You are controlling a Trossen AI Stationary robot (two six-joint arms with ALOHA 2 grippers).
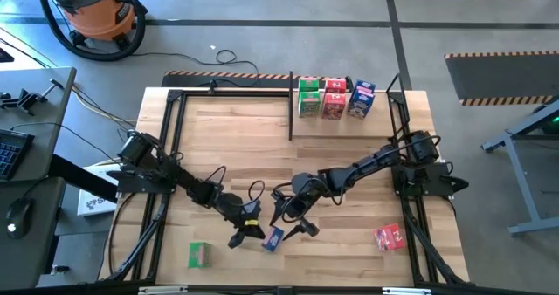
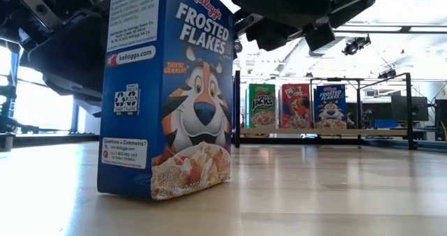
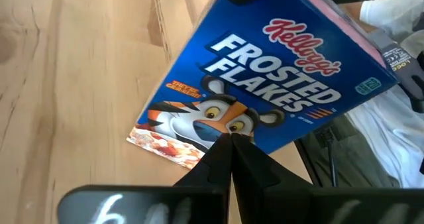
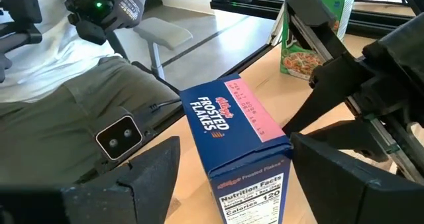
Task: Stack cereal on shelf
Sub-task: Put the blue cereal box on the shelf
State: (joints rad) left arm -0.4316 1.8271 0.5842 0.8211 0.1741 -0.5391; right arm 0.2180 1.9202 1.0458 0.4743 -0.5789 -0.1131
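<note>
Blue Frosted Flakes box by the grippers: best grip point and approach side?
Grip the blue Frosted Flakes box near its top, fingers across the two broad printed faces, coming in nearly level from the side. It stands upright on the table, and the right gripper already straddles it, open. The left gripper sits beside it, shut.

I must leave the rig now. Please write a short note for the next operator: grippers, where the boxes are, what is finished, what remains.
Left gripper: shut, just beside the blue Frosted Flakes box at the table's front centre.
Right gripper: open, fingers either side of that box, not closed on it.
Done: a green box, a red box and a blue box stand on the shelf.
Left: the blue box between the grippers, a green box front left, a red box front right.
</note>
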